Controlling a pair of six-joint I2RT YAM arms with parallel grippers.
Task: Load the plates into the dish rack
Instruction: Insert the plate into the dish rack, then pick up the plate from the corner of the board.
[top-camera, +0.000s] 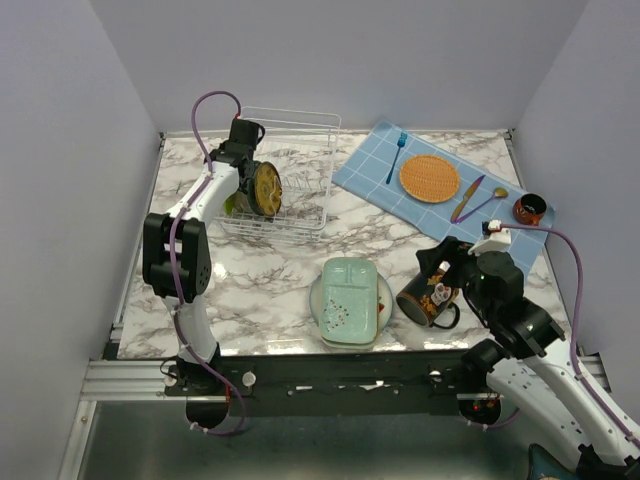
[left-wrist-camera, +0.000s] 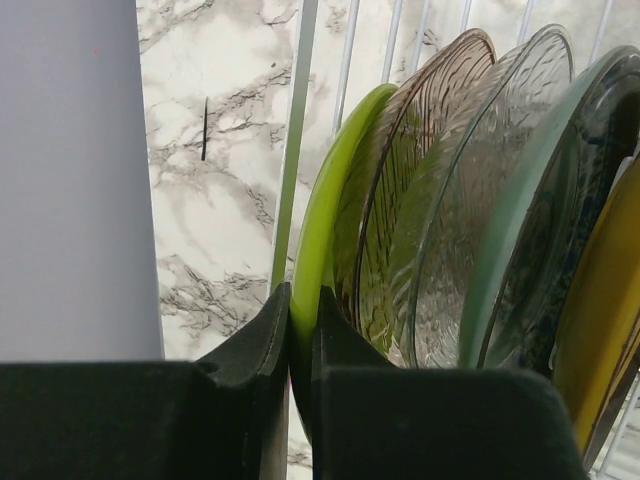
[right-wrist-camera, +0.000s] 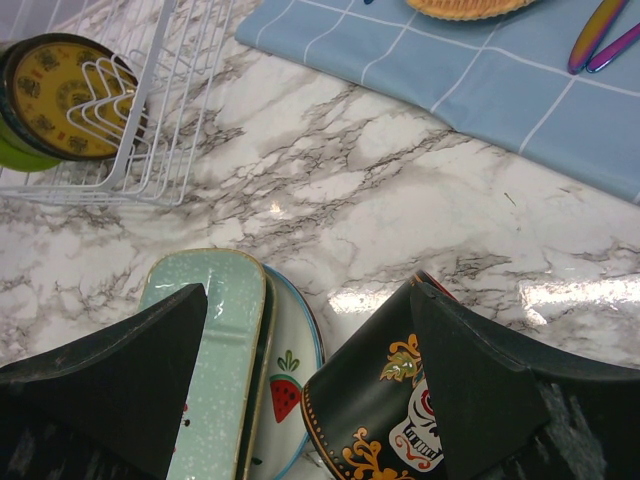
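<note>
Yeah, left gripper (left-wrist-camera: 303, 325) pinches the green plate (left-wrist-camera: 325, 200) rim, plate mostly cropped; right gripper (right-wrist-camera: 308, 300) gapes wide, empty, by a half-hidden mug (right-wrist-camera: 365, 415).

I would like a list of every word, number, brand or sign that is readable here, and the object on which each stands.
No text can be read in any view.
Black decorated mug: a skull and gold scrolls, no letters.
White round plate: a watermelon slice only.
Yellow round plate in the white wire dish rack: dark marks, too small to tell whether they are writing.
</note>
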